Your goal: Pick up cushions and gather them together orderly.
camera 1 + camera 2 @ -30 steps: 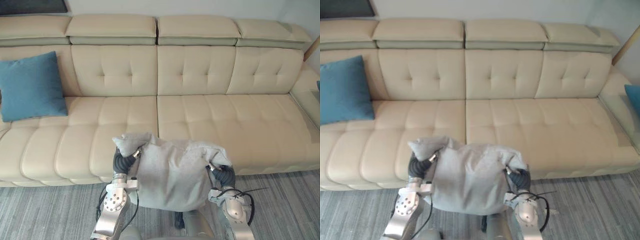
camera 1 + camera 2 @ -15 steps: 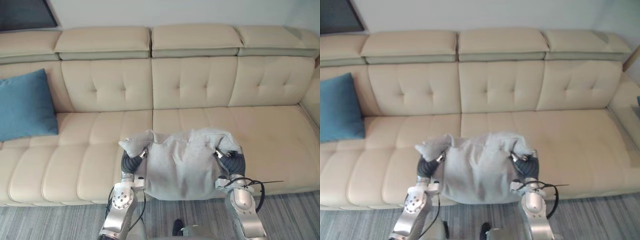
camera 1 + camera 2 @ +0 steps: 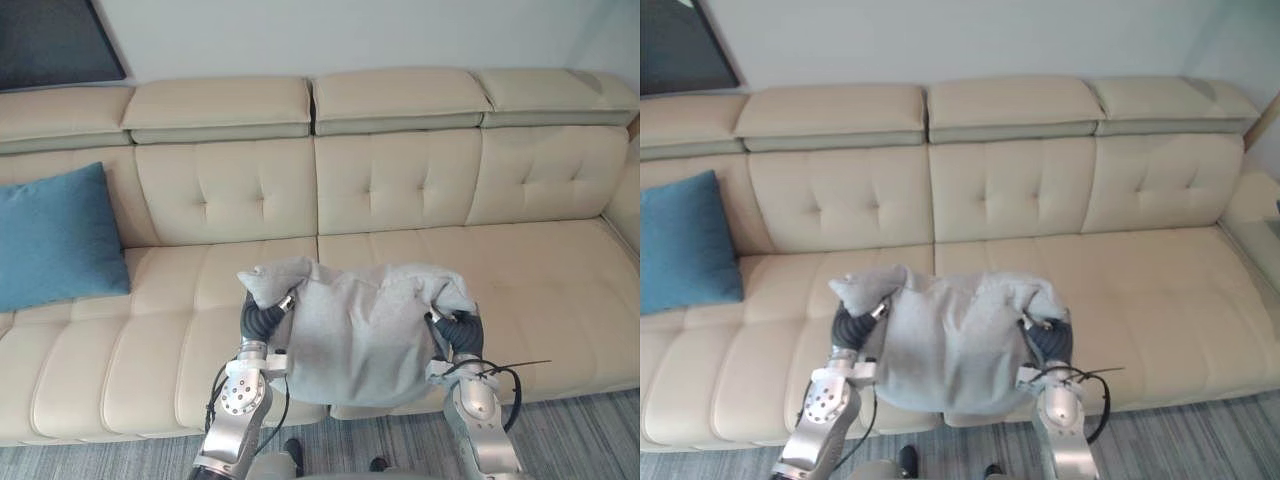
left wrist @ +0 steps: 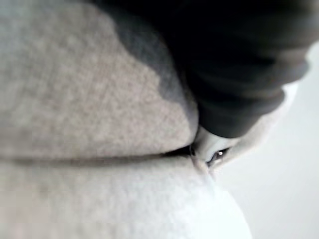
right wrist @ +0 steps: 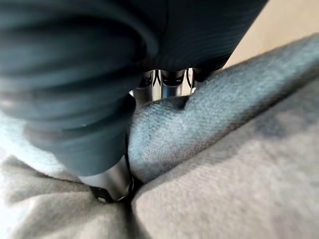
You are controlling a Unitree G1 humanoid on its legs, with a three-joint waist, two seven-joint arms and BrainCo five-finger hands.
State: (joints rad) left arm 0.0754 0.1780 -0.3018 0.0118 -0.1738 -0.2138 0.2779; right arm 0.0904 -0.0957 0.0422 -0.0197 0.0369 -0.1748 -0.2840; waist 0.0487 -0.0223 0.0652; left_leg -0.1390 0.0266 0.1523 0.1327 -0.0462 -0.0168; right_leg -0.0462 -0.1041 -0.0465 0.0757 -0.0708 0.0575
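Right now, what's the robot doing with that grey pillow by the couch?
The robot is holding a grey cushion up in front of itself, its left hand at one upper corner and its right hand pinching the other. The cushion hangs before the cream sofa, not yet set down. A blue cushion leans against the backrest at the sofa's left end, well apart from the grey one.
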